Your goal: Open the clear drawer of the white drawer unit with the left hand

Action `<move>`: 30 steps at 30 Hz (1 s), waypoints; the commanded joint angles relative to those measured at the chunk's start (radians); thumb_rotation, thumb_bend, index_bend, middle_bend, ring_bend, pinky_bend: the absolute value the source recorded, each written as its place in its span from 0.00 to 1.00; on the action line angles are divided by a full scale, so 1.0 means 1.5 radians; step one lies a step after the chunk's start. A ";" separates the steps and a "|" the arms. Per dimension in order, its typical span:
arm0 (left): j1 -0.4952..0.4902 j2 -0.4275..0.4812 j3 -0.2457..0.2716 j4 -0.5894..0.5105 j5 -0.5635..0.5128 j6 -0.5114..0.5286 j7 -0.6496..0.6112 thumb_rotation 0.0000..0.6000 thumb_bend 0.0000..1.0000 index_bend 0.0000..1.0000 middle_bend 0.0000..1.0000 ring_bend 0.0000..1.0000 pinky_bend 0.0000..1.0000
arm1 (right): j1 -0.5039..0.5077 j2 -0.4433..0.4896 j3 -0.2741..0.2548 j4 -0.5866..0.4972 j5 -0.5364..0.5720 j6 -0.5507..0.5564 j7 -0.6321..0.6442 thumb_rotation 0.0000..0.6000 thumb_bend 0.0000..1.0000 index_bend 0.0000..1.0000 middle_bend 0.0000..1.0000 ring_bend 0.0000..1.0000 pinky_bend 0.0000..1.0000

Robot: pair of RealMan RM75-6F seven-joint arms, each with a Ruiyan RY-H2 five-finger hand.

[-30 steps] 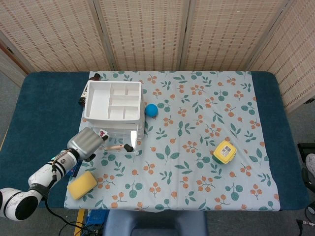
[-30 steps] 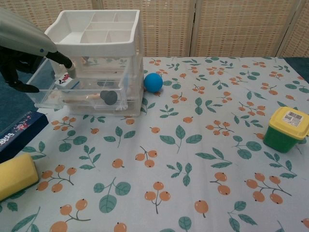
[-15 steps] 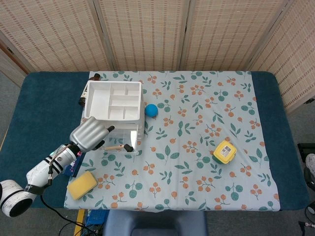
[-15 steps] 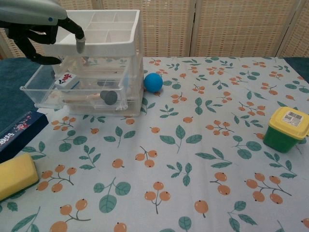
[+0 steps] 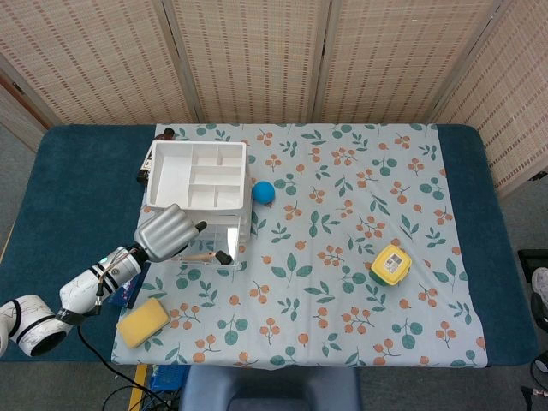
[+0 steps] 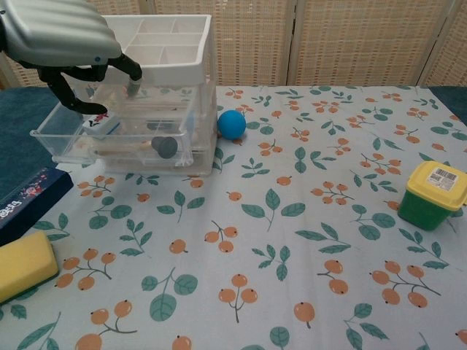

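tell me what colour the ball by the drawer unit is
Blue; the ball shows best in the chest view.

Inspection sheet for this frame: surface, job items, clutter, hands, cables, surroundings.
Surface: floral cloth over blue table.
Job's things: white drawer unit; clear drawer pulled out, small items inside.
Clutter: blue ball, yellow-lidded green tub, yellow sponge, dark box, dark bottle behind unit.
Hands: left hand above the drawer, holding nothing; right hand not in view.
Cables: black cable at table's front edge.
Surroundings: woven screens.
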State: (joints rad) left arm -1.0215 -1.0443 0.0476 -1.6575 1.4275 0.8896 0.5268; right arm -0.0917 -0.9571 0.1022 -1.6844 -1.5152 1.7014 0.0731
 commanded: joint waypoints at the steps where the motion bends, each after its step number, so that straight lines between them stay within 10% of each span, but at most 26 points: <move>1: 0.008 -0.009 -0.005 0.009 0.000 0.000 0.009 1.00 0.32 0.37 0.95 1.00 1.00 | 0.000 0.000 0.000 0.001 0.000 0.000 0.001 1.00 0.46 0.00 0.00 0.00 0.00; 30: 0.067 -0.048 -0.031 0.070 0.019 -0.003 0.025 1.00 0.18 0.33 0.96 1.00 1.00 | 0.004 -0.004 0.000 -0.004 0.001 -0.009 -0.008 1.00 0.46 0.00 0.00 0.00 0.00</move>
State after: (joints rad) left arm -0.9225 -1.1165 0.0019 -1.5514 1.4577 0.8864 0.5630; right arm -0.0858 -0.9629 0.1017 -1.6913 -1.5135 1.6880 0.0618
